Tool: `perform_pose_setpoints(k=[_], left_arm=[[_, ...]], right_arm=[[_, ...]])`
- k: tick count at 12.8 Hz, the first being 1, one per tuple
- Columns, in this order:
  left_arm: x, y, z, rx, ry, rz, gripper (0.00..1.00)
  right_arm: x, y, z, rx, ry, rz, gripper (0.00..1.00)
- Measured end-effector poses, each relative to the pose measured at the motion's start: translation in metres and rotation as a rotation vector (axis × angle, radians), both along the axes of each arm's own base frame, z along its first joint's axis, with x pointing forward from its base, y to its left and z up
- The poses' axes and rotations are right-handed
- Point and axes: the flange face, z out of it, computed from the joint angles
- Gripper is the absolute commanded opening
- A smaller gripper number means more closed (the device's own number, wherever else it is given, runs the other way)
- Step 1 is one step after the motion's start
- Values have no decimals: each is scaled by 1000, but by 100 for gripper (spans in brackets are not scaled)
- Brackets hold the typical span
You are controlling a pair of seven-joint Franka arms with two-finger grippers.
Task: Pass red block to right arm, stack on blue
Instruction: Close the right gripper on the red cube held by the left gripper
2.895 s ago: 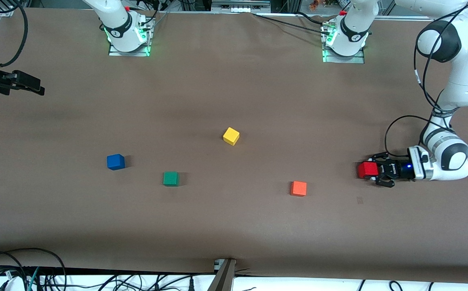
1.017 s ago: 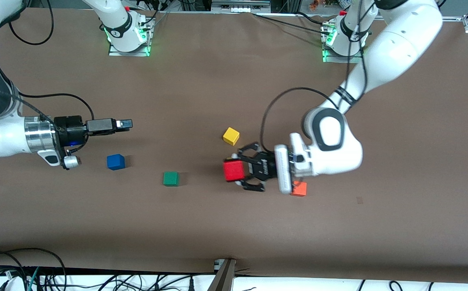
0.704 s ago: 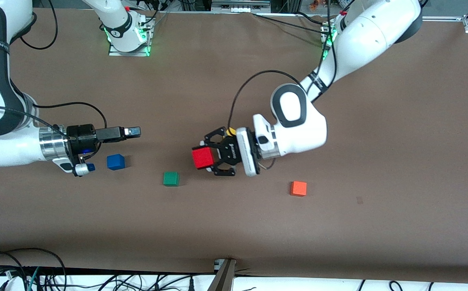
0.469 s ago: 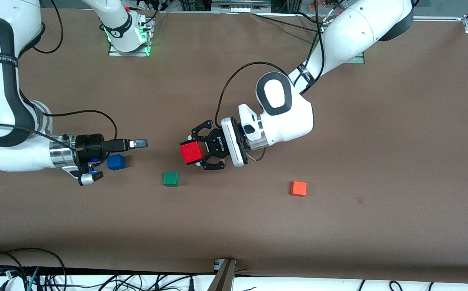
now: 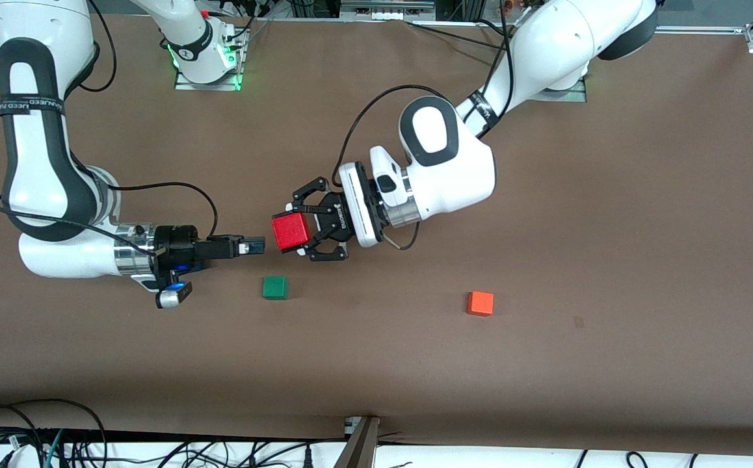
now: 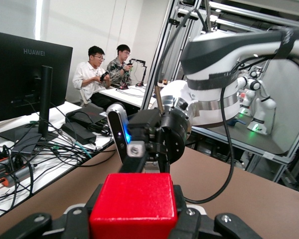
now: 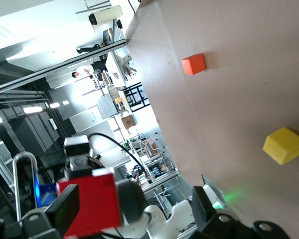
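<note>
Front view first: the table [image 5: 610,247] is mostly bare brown. A green cube [image 5: 275,287] sits just below the middle of the frame and an orange cube [image 5: 480,303] sits further to the right, both well apart from the arms. The left pincer [image 5: 302,232] is in the middle of the frame, up off the table, clamped on the red block [image 5: 290,231]. The right pincer [image 5: 254,246] points straight at that block, with its tips just short of it and nothing in between. I can't spot the blue block here, because the right arm's wrist covers that patch of table. There's loads of open table in the lower half of the frame. The two bases are up at the top edge.

Left wrist view: the red block [image 6: 133,206] fills the foreground, held between the black linkage fingers. The right arm's black pincer body is just past it, facing the camera. A monitor and two seated people are in the background.

Right wrist view: this pincer's fingers [image 7: 66,209] stand wide apart. The red block [image 7: 89,201] is close to one of them, but I can't tell if they touch. A yellow cube [image 7: 284,145] and the orange cube [image 7: 193,64] lie out on the open table, clear of everything.
</note>
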Motion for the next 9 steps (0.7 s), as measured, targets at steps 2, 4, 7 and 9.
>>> perform_pose_setpoints(k=[2, 4, 7, 9], left_arm=[[-9, -10, -1, 11, -6, 5, 0], [-10, -12, -2, 15, -8, 4, 0], [-9, -10, -3, 17, -9, 7, 0], [-9, -10, -3, 17, -9, 7, 0]], right_arm=[[6, 2, 19, 4, 3, -11, 100], [12, 2, 40, 5, 4, -21, 100], [11, 6, 41, 3, 7, -15, 100], [9, 13, 40, -4, 8, 1, 100]])
